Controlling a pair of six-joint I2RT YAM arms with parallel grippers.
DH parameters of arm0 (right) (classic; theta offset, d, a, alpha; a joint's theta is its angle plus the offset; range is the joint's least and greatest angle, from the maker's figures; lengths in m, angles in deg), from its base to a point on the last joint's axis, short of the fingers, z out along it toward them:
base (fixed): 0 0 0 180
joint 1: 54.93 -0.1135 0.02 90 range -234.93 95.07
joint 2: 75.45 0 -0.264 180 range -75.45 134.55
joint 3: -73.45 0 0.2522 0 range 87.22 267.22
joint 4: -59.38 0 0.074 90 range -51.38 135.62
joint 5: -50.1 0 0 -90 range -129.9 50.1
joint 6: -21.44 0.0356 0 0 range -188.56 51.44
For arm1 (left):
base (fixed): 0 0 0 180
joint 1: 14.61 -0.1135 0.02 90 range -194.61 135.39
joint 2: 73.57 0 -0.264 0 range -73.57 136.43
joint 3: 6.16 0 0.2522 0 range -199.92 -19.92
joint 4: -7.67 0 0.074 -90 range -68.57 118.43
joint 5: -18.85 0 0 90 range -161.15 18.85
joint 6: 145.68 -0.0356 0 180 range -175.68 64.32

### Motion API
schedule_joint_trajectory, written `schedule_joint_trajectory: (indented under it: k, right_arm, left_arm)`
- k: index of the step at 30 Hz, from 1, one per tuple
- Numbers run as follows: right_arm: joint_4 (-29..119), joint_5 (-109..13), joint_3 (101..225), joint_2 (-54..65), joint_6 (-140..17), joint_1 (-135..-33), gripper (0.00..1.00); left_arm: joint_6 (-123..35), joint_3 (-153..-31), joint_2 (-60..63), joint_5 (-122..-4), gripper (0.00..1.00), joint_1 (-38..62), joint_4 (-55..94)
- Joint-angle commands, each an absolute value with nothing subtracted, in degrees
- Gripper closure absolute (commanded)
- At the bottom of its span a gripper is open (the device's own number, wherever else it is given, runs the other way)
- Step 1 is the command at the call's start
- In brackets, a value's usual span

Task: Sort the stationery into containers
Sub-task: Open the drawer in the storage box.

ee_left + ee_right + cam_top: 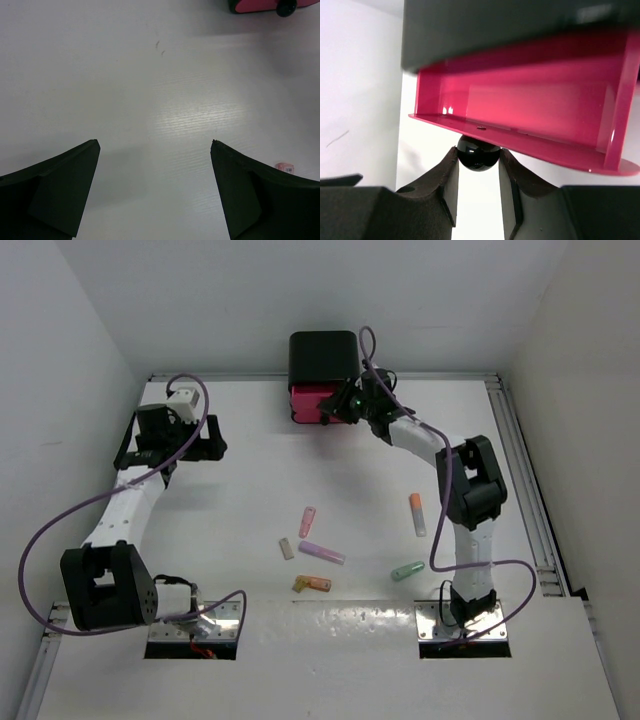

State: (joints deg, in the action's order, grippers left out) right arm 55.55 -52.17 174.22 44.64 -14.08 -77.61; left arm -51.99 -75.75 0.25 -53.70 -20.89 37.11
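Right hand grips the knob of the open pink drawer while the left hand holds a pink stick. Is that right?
No. The left hand holds nothing: the left wrist view shows its fingers spread apart with nothing between them. The right hand does grip the knob of the open pink drawer.

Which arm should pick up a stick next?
Probably the left. The left gripper is open and empty over the table, while the right gripper is clamped on the knob of the open pink drawer. The sticks lie loose between the arms.
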Motion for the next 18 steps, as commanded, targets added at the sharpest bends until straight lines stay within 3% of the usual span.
schedule_joint_trajectory:
  k: [1, 6, 10, 11, 13, 18]
  right_arm:
    - [57.22, -55.89, 170.73, 37.85, -11.52, -79.36, 1.0]
    - [55.82, -56.16, 164.84, 33.1, -10.91, -80.86, 1.0]
    - [55.11, -55.9, 163.59, 32.57, -11.17, -81.12, 0.58]
    - [54.68, -55.46, 163.68, 32.74, -11.17, -81.21, 0.39]
    - [53.71, -55.1, 164.12, 32.83, -11.61, -81.21, 0.29]
    - [52.21, -54.66, 163.86, 31.6, -12.58, -80.95, 0.21]
  left_arm:
    - [-52.25, -75.11, -3.25, -53.05, 0.0, -20.76, 36.64]
    - [-52.34, -73.89, -5.27, -52.17, 0.0, -20.76, 37.34]
    - [-52.42, -72.74, -6.16, -51.47, 0.0, -20.67, 37.6]
    - [-52.42, -72.74, -6.33, -51.21, 0.0, -20.67, 37.78]
    - [-52.77, -72.74, -6.51, -50.5, 0.0, -20.67, 38.22]
    - [-58.28, -72.74, -7.21, -45.78, 0.0, -20.76, 39.62]
